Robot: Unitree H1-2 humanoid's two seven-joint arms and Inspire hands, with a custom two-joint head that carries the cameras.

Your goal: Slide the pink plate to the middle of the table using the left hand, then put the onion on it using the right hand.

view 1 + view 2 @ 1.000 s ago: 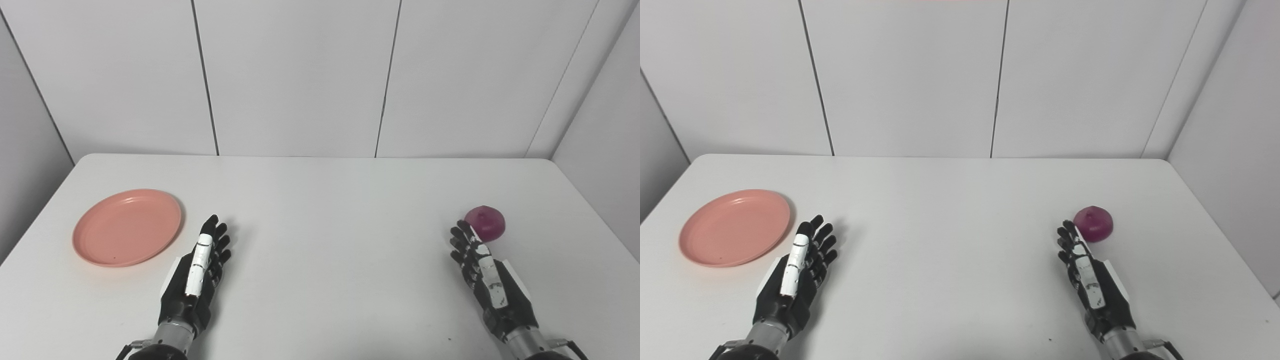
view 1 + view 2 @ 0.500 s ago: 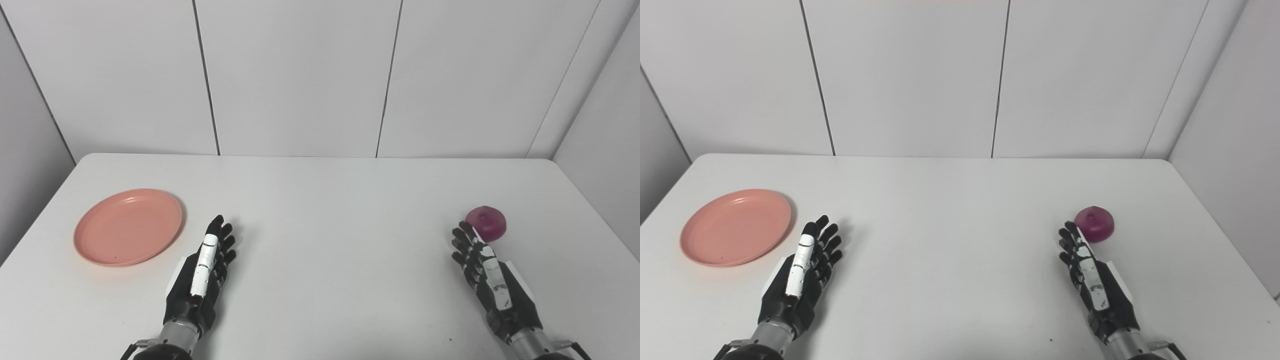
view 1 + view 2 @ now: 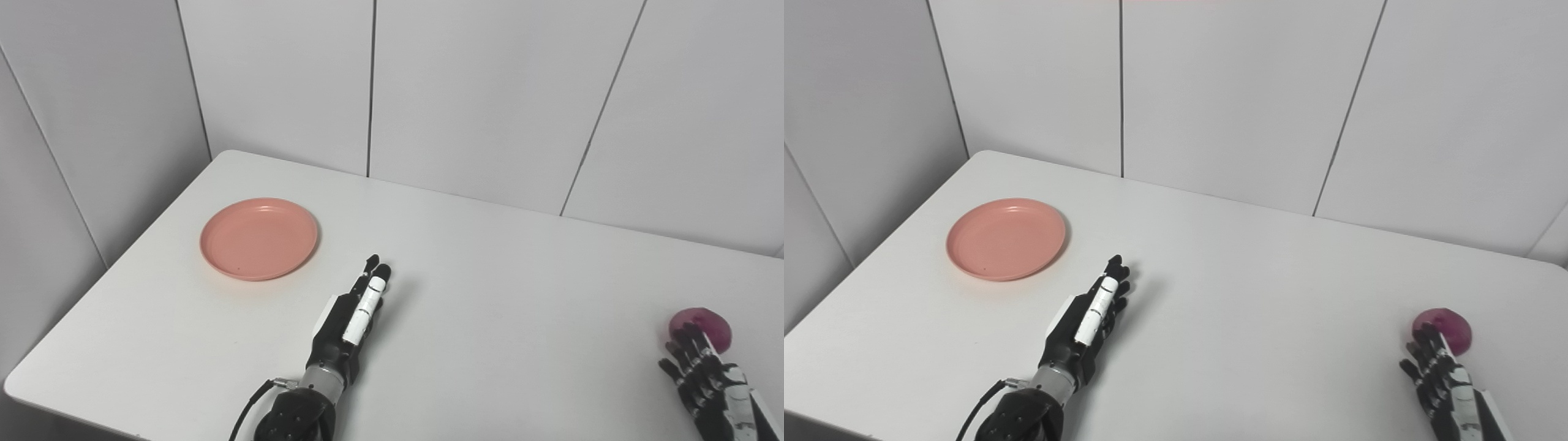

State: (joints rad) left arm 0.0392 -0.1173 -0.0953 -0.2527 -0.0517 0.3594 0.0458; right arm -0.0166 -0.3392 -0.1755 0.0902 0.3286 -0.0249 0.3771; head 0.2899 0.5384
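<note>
A pink plate point(image 3: 259, 237) lies flat on the white table point(image 3: 490, 294) toward its far left side. My left hand point(image 3: 350, 315) rests to the right of the plate and nearer to me, fingers straight and apart, holding nothing and not touching the plate. A purple onion point(image 3: 703, 328) sits on the table at the right edge of the picture. My right hand point(image 3: 1448, 387) is just in front of the onion, open, its fingertips close to the onion without holding it.
Grey panelled walls point(image 3: 478, 92) stand behind the table and along its left side. The table's left corner and near-left edge point(image 3: 24, 386) show at the lower left.
The whole picture has swung to the left, so the camera has turned. Plate and onion lie where they were. The left hand looks a little straighter; both hands still hold nothing.
</note>
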